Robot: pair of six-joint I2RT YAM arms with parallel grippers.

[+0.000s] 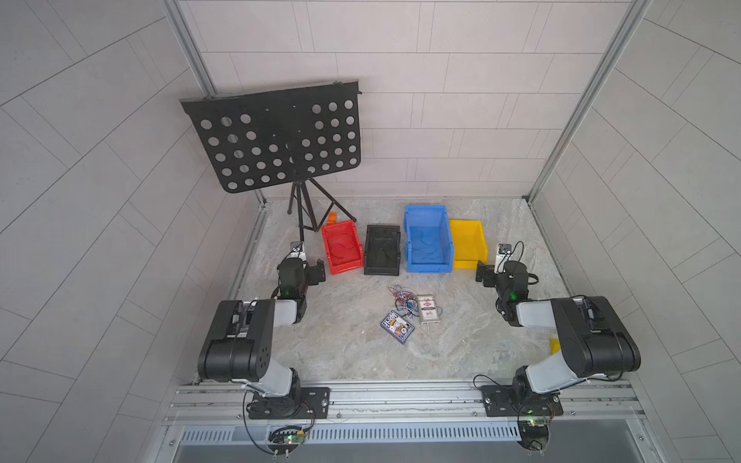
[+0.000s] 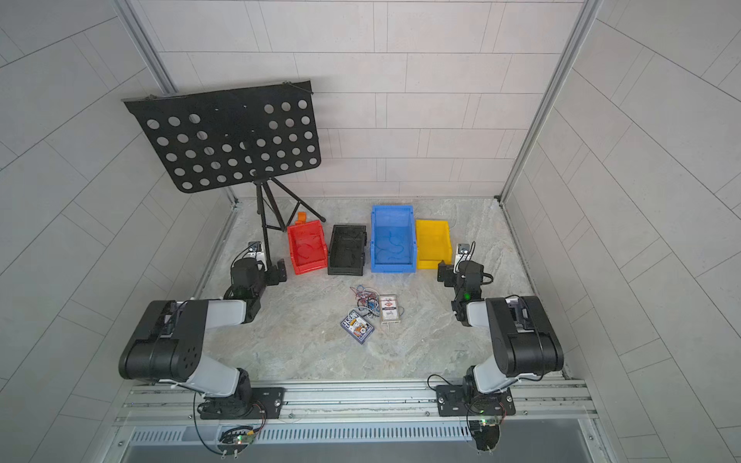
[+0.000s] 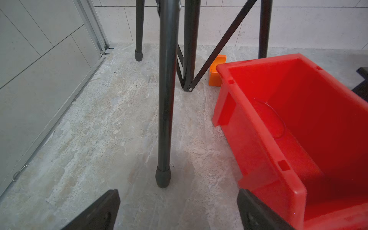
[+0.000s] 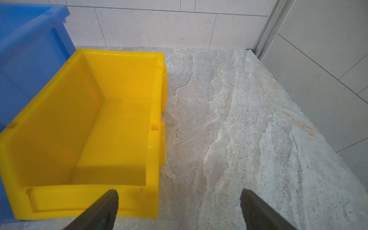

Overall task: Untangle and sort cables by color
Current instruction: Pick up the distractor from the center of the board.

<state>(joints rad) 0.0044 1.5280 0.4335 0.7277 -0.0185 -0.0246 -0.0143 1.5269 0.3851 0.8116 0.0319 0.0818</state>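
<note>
Both arms wait by the bins, the left gripper (image 3: 178,199) and the right gripper (image 4: 179,199) each spread wide and empty. The cables (image 1: 403,298) lie knotted mid-table against two card boxes (image 1: 428,308). I'd pinch one loose end at the heap's edge and draw it out slowly. The red bin (image 1: 326,246) and blue bin (image 1: 408,240) hold matching wires, the black bin (image 1: 367,252) is hard to read, and the yellow bin (image 1: 467,240) is bare.
</note>
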